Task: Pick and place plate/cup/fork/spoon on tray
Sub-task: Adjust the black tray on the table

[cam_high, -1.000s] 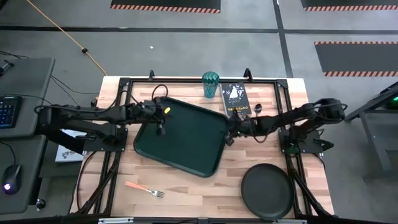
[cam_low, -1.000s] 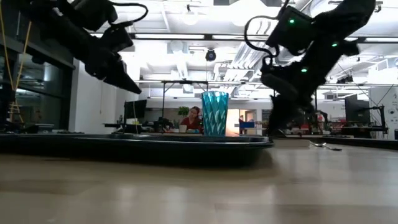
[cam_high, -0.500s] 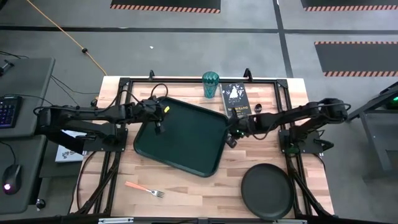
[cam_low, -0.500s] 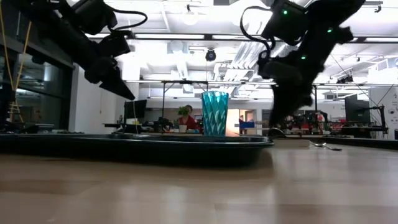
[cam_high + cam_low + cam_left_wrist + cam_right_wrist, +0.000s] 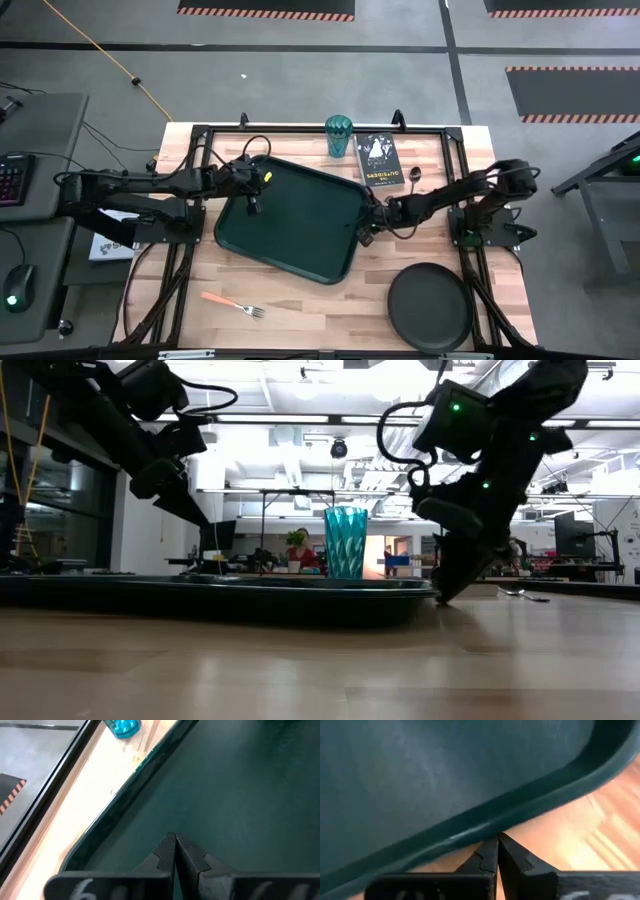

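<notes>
Wooden bench [image 5: 300, 300] in an open workshop with grey flooring, seen from above and level. The tray [image 5: 290, 220] lies skewed at the bench centre and is empty — in effect none of the 4 items has been placed. The cup [image 5: 338, 135] stands at the far edge beside a small black book [image 5: 378, 160]; the spoon [image 5: 414, 176] lies just right of the book; the fork [image 5: 232, 303] rests near the front left; the plate [image 5: 430, 308] sits at the front right. The left claw [image 5: 253, 205], fingers pressed together, hangs over the tray's left rim. The right claw [image 5: 362, 232], likewise pressed together and holding nothing, is low at the tray's right rim [image 5: 520, 805] — apparently nudging or squaring the tray. All 4 picks remain.
</notes>
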`<action>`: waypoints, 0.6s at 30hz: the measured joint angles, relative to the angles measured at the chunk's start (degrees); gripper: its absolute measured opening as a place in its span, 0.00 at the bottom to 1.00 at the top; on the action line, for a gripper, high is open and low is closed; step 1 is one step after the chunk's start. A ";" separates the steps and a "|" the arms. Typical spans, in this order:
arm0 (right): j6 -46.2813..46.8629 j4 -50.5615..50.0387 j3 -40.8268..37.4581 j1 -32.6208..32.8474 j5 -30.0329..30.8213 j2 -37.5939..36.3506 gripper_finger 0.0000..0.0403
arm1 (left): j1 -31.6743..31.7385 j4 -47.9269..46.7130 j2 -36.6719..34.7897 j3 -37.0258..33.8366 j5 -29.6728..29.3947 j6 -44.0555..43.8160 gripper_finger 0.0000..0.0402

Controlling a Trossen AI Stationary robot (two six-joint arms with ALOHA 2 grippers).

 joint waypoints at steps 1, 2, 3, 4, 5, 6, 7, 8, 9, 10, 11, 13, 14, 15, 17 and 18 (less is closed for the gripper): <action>-0.14 0.51 0.64 -0.57 0.39 0.83 0.00 | 0.08 -0.50 0.00 0.00 -0.40 0.06 0.00; -0.31 1.73 0.94 -1.05 1.23 1.34 0.00 | 0.13 -1.08 0.00 0.00 -0.66 0.28 0.00; -0.33 2.30 1.48 -1.50 2.36 1.86 0.00 | 0.21 -1.64 0.00 0.00 -0.73 0.28 0.00; -0.42 3.41 1.91 -2.10 4.45 2.36 0.00 | 0.37 -2.40 0.00 0.00 -0.94 0.28 0.00; -1.04 4.15 2.29 -2.69 5.14 2.51 0.00 | 0.43 -3.06 0.02 0.00 -1.40 0.32 0.00; -1.97 5.24 2.48 -3.09 7.23 2.79 0.00 | 0.45 -3.79 0.00 0.00 -1.68 0.31 0.00; -3.05 6.31 2.70 -3.71 7.60 3.17 0.00 | 0.58 -4.25 0.02 0.00 -2.10 0.31 0.00; -3.91 7.70 2.88 -4.20 8.66 3.43 0.00 | 0.81 -4.89 0.01 0.00 -2.27 0.33 0.00; -4.83 9.13 3.34 -4.76 9.40 3.45 0.00 | 1.02 -5.35 0.00 0.00 -2.50 0.31 0.00; -6.08 10.75 3.74 -5.31 10.54 3.45 0.00 | 1.05 -5.56 0.01 0.00 -2.52 0.23 0.00; -7.08 11.86 4.02 -6.00 11.18 3.43 0.00 | 1.25 -5.76 0.00 0.00 -2.61 0.03 0.00; -8.75 14.21 4.61 -7.29 12.84 3.82 0.00 | 1.44 -5.78 0.00 0.00 -2.96 0.00 0.00; -9.59 14.90 4.80 -7.84 13.67 3.79 0.00 | 1.52 -5.76 0.00 0.00 -3.15 0.00 0.00; -10.68 15.79 4.92 -8.43 14.24 3.76 0.00 | 1.54 -5.74 0.00 0.00 -3.43 0.00 0.00; -12.75 16.50 4.92 -9.47 14.23 3.76 0.00 | 1.54 -5.66 0.00 0.00 -3.52 0.00 0.00; -13.46 16.83 4.91 -9.88 14.25 3.76 0.00 | 1.54 -5.54 0.00 0.00 -3.59 0.00 0.00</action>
